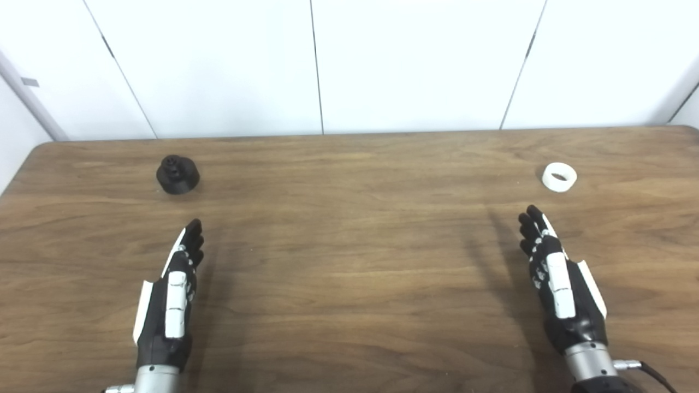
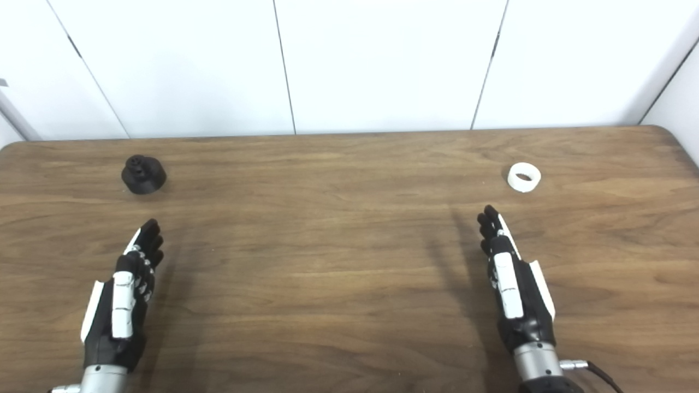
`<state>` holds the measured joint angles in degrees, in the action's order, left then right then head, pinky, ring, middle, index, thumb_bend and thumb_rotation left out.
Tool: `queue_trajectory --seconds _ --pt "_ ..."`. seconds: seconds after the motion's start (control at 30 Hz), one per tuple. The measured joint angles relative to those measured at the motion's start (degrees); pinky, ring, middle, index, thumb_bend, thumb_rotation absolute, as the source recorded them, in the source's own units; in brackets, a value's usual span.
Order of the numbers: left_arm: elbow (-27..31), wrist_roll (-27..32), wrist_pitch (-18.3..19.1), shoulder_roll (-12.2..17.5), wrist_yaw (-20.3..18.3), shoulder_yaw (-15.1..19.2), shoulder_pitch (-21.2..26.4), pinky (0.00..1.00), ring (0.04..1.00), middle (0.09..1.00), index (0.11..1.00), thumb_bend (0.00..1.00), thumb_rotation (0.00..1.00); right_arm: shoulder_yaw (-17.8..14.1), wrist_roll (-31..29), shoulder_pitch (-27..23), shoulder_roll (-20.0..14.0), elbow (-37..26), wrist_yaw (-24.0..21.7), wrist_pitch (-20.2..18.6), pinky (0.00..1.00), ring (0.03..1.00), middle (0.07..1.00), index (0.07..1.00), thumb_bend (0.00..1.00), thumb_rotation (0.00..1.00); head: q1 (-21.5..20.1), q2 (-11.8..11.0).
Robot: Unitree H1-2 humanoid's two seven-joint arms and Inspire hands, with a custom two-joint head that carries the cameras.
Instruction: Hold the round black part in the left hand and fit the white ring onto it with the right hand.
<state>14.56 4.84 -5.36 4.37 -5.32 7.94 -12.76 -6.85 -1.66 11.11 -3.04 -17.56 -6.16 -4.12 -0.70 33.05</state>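
The round black part point(image 1: 177, 174) stands on the wooden table point(image 1: 349, 262) at the far left, its small knob up. The white ring point(image 1: 559, 177) lies flat at the far right. My left hand point(image 1: 172, 289) is open and empty, fingers stretched forward, a short way nearer than the black part. My right hand point(image 1: 557, 278) is open and empty, fingers stretched forward, just nearer than the ring and slightly left of it. Neither hand touches anything. The part point(image 2: 143, 174), ring point(image 2: 523, 177) and both hands point(image 2: 125, 295) point(image 2: 510, 278) show likewise in the right eye view.
White wall panels point(image 1: 415, 60) rise behind the table's far edge. The table's rounded far corners show at left and right.
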Motion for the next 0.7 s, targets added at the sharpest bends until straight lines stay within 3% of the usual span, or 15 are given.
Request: queue_trajectory --seconds 0.3,0.7 --pt "-0.02 -0.02 0.0 0.01 -0.02 -0.03 0.0 1.0 0.994 0.987 0.972 0.51 1.0 0.0 -0.02 0.0 0.01 0.08 0.0 0.0 1.0 0.98 0.958 0.966 0.47 1.0 0.09 0.09" --pt "-0.94 -2.25 -1.06 -0.34 0.15 -1.25 0.03 0.98 0.971 0.973 0.957 0.49 0.98 -0.53 -0.2 0.0 -0.21 1.39 -0.14 1.28 1.0 0.983 0.965 0.977 0.52 1.0 10.97 -3.77"
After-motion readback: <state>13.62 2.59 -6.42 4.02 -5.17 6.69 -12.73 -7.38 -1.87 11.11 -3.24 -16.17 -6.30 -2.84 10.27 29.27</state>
